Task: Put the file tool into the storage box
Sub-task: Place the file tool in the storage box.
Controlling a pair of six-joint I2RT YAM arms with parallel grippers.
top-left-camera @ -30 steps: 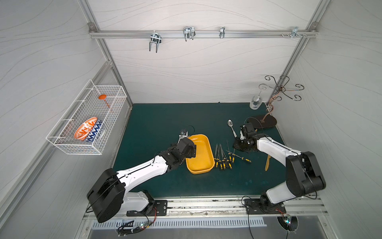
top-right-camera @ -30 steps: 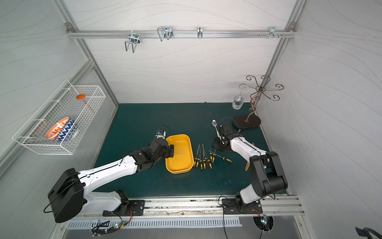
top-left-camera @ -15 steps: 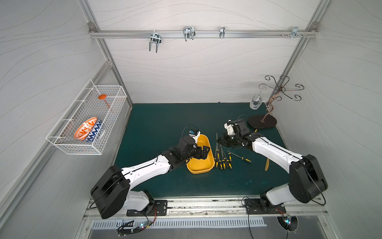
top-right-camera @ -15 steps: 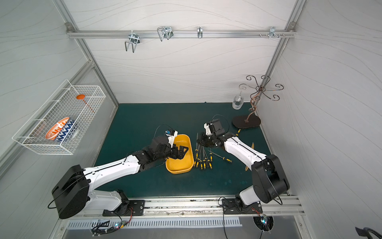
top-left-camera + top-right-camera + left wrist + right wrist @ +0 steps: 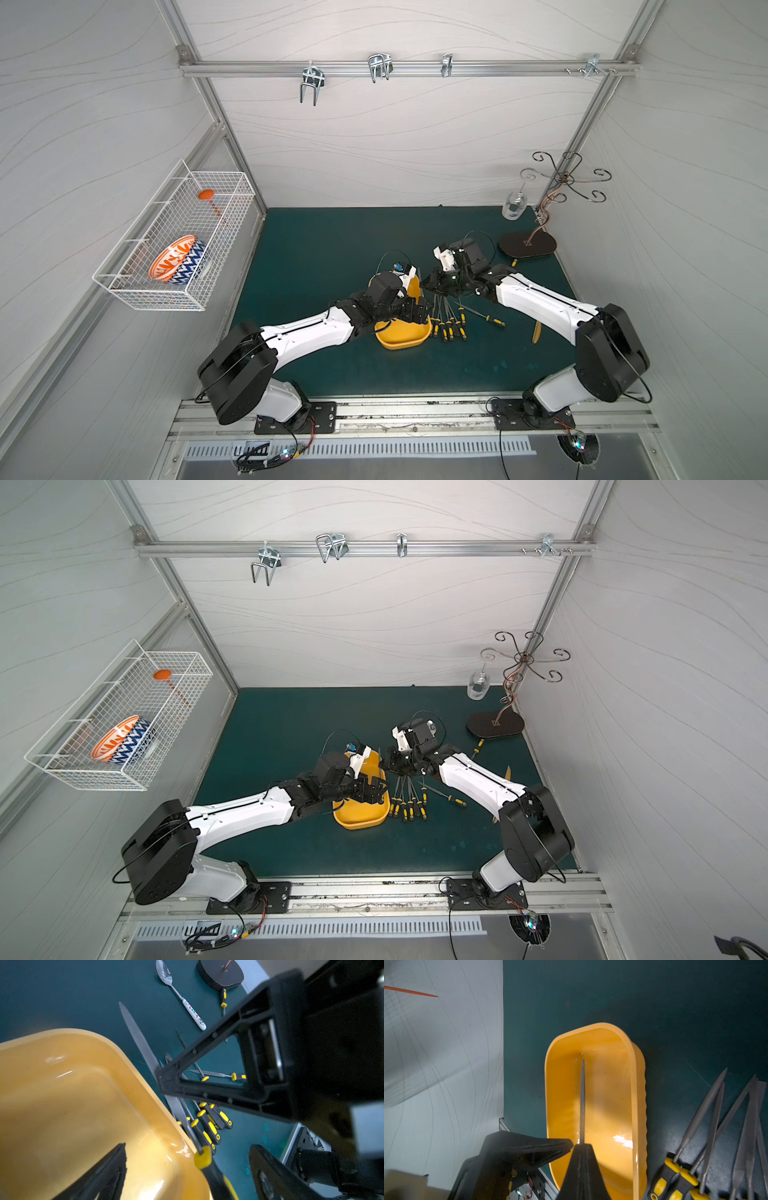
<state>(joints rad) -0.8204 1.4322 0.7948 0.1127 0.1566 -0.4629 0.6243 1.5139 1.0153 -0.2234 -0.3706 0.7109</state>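
The storage box [image 5: 401, 337] [image 5: 359, 817] is a shallow yellow tray in the middle of the green mat. My right gripper [image 5: 581, 1145] [image 5: 428, 284] is shut on the grey blade of a file tool [image 5: 582, 1101] [image 5: 137, 1032]. Its tip reaches out over the storage box [image 5: 633, 1084]. My left gripper [image 5: 187, 1147] [image 5: 419, 311] stands open, one finger inside the box [image 5: 72, 1095] and one outside over the mat. The file's yellow collar and black handle hang between those fingers, touching neither.
Several more yellow-and-black files [image 5: 449, 324] [image 5: 708, 1115] lie in a row right of the box, one [image 5: 486, 316] apart. A spoon [image 5: 180, 995], another file [image 5: 223, 999], a dark stand base [image 5: 527, 244] and a glass jar [image 5: 514, 205] sit far right. A wire basket [image 5: 174, 245] hangs on the left wall.
My right gripper has come left from the mat near the spoon to above the box, carrying the file. The left gripper has moved right across the box to its right wall.
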